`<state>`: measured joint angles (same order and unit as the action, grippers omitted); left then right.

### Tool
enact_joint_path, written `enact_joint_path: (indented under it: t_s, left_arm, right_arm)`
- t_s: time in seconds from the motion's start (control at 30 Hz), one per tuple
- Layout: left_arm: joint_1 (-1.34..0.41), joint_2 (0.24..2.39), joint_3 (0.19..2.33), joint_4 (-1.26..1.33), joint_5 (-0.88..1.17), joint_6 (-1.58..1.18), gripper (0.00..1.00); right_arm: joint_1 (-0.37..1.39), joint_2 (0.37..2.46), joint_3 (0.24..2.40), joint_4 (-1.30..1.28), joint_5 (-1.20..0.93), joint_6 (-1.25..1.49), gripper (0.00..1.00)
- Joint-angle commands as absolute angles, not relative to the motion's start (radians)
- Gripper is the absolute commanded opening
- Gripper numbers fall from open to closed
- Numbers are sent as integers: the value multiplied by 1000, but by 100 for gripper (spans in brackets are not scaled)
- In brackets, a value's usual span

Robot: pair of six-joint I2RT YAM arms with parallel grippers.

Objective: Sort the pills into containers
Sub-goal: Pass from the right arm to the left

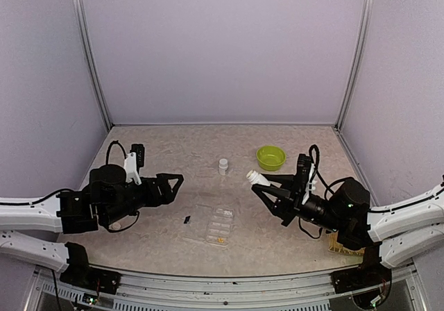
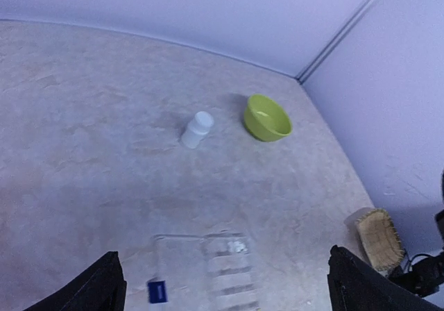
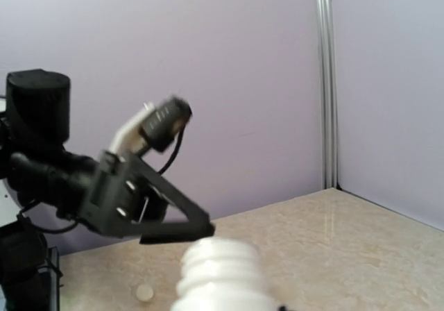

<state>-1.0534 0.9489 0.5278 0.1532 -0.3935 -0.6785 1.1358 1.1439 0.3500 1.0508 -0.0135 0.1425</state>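
Clear plastic box (image 1: 216,225) lies flat on the table (image 1: 159,144) between the two arms, with yellowish pills (image 1: 220,240) in its nearest compartment and a dark blue latch (image 1: 186,219) on the left edge of its open lid. The right fingers (image 1: 259,183) are clenched on a white bottle (image 1: 254,176), held tilted off the table up and right of the box, threaded neck pointing left. The left fingers (image 1: 173,186) hang spread wide, grasping nothing, while a second bottle (image 1: 223,165) stands upright near the green bowl (image 1: 270,157).
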Motion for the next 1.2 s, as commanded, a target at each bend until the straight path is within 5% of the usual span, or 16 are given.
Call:
enact_joint_path:
  t_s: [0.0,0.3,0.73,1.17]
  left_arm:
    - [-1003,949,561,-186,-564,-829,99]
    - [-854,960,568,-392,-684,-997,99]
    - [-781,983,509,-372,-576,-1062,96]
    - [-883,887,406,446,18,-618,99]
  right_arm:
    - [1122,1145,345,1031,-7,122,21]
    - [1118,1173,336,1064,-39,127,21]
    - [1112,1182,319,1095,-53,119,21]
    - [1088,1254,302,1205,-163,151,21]
